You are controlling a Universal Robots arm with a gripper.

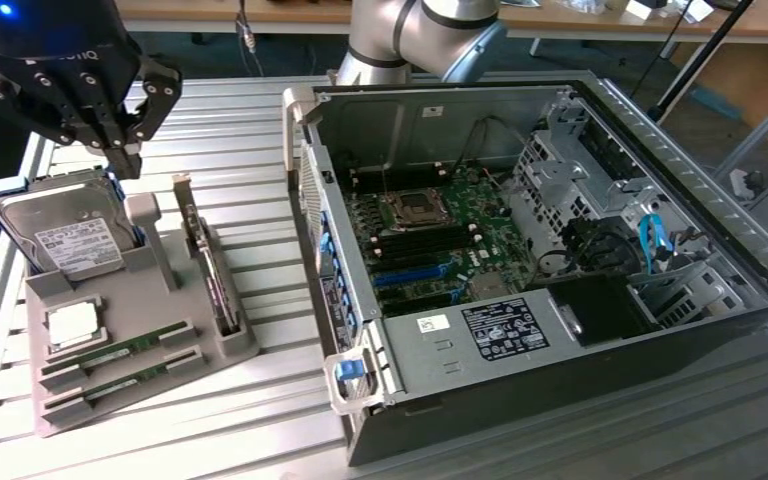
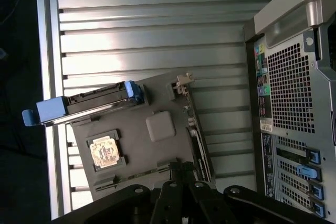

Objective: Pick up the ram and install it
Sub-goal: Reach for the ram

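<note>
Two ram sticks lie side by side in slots at the near end of a grey holder [image 1: 231,345]: one ram stick [image 1: 115,356] and its twin [image 1: 128,381], both green with black chips. In the wrist view their thin edges [image 2: 137,173] show just past my fingertips. My black gripper [image 1: 124,155] hangs high above the holder's middle. Its fingers [image 1: 128,118] meet at the tips with nothing between them. My gripper [image 2: 181,174] points down at the holder.
The holder also carries a silver processor [image 1: 73,322] and an upright expansion card [image 1: 208,270]. An open computer case [image 1: 704,300] lies on the exterior view's right, its motherboard [image 1: 424,240] exposed. The slatted metal table [image 1: 224,430] has an edge close to the holder.
</note>
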